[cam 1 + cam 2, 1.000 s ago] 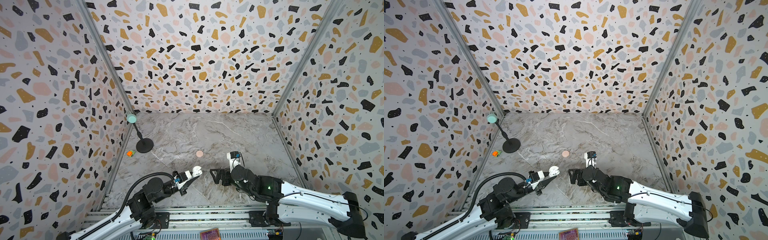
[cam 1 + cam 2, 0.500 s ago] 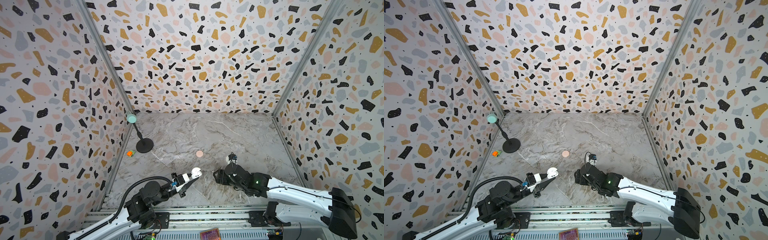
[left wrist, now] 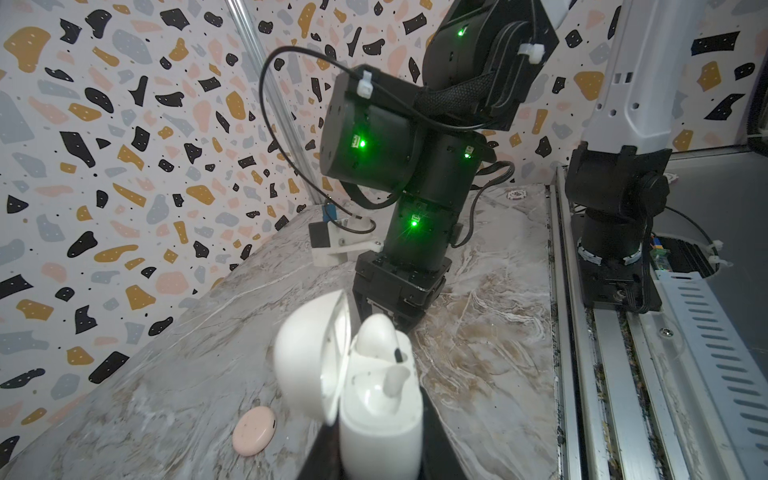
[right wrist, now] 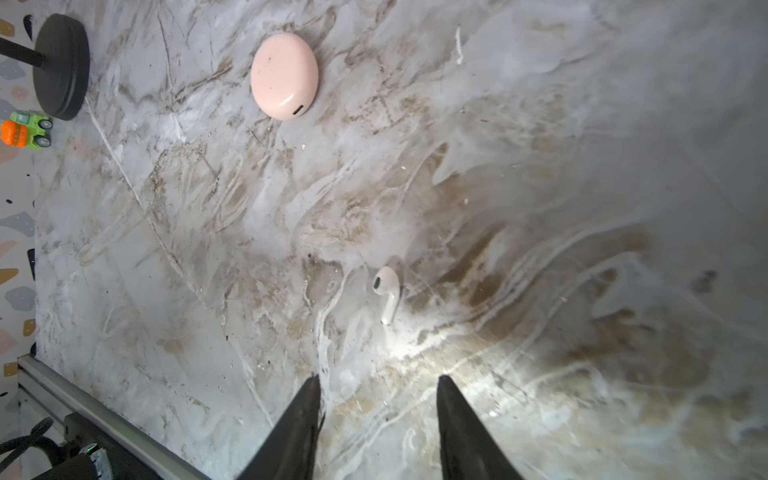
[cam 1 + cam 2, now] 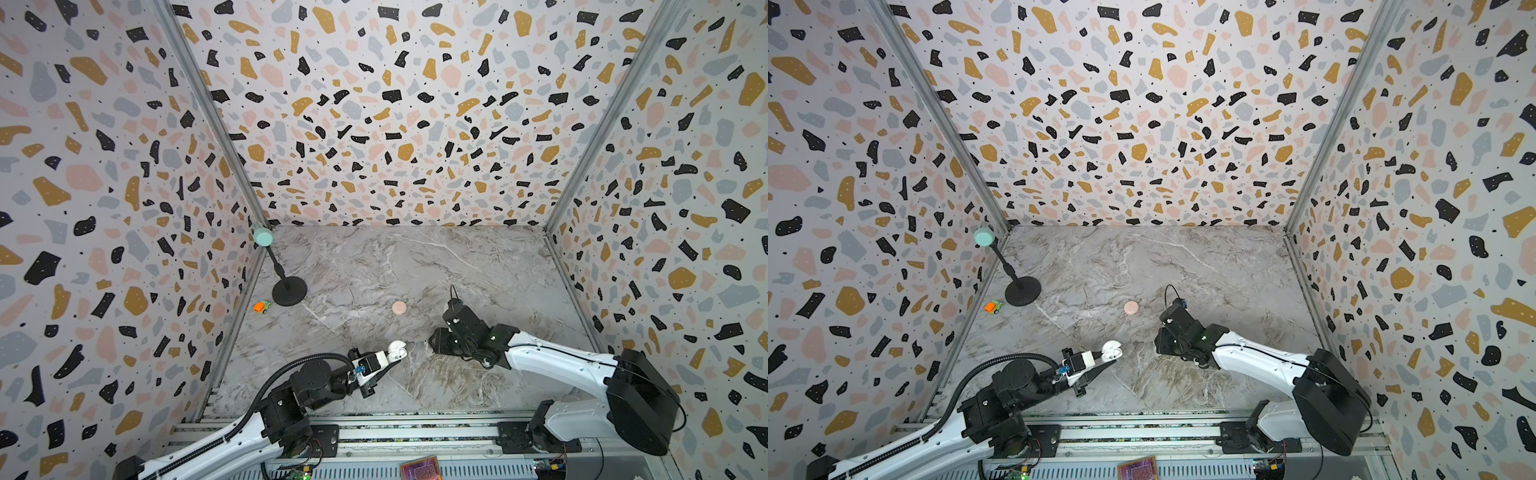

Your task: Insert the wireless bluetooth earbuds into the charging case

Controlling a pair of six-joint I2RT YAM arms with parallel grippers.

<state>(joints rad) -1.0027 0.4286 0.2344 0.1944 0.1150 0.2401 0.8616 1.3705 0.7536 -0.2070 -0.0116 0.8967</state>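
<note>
My left gripper (image 5: 388,356) (image 5: 1105,358) (image 3: 378,457) is shut on the white charging case (image 5: 397,349) (image 5: 1112,350) (image 3: 380,407) and holds it above the table with its lid open. One earbud (image 3: 376,334) sits in a socket of the case, and the socket beside it shows empty. Another white earbud (image 4: 386,291) lies on the marble, just ahead of my right gripper (image 4: 378,380) (image 5: 435,343) (image 5: 1160,343). That gripper points down at the table, open, with nothing between its black fingers (image 4: 305,415). In both top views its body hides this earbud.
A closed pink case (image 5: 399,307) (image 5: 1131,308) (image 4: 284,75) (image 3: 253,430) lies mid-table. At the left wall stand a black round-based stand (image 5: 289,291) (image 5: 1022,291) with a teal top and a small orange-green toy car (image 5: 262,306) (image 5: 993,306). Aluminium rails (image 5: 415,428) run along the front edge.
My right gripper has tipped downward over the table and shifted a little toward the back, and its jaws have narrowed. The left gripper keeps hold of the open case, nearly still.
</note>
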